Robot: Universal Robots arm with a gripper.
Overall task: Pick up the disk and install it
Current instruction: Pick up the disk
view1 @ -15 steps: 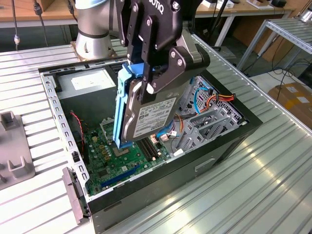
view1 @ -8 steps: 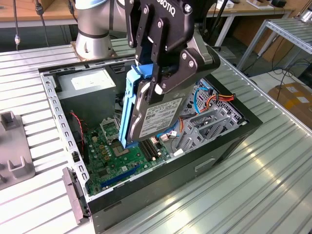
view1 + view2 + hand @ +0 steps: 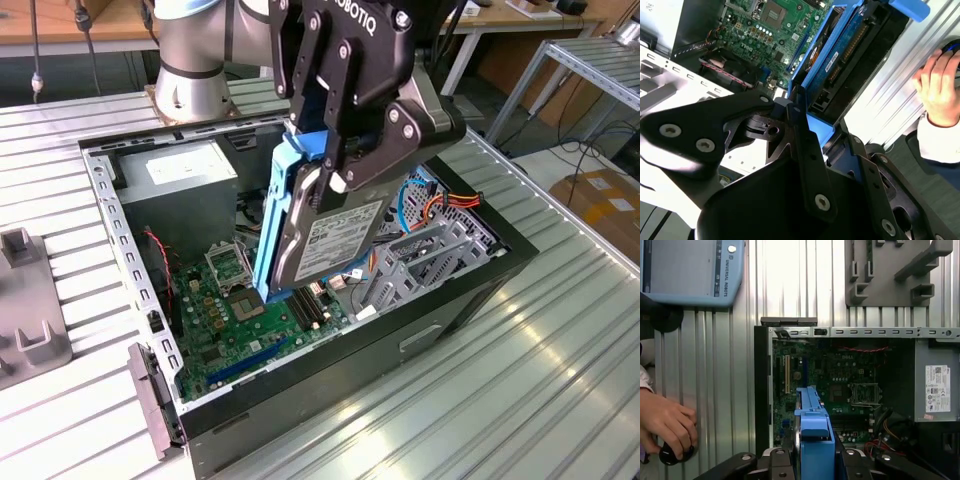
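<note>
One disk: flat grey metal body with a white label on its face, bright blue carrier rail along the edge on the exterior view's left. It stands on edge and tilted, lower end in the air above the open computer case over the green motherboard. One gripper, two black fingers clamped on the disk's upper part, jaws closed on it. The first wrist view sees it edge-on, as a blue strip. Also one grey power supply, one grey fixture block on the ribbed table, and one person's hand on a black knob beside the case.
</note>
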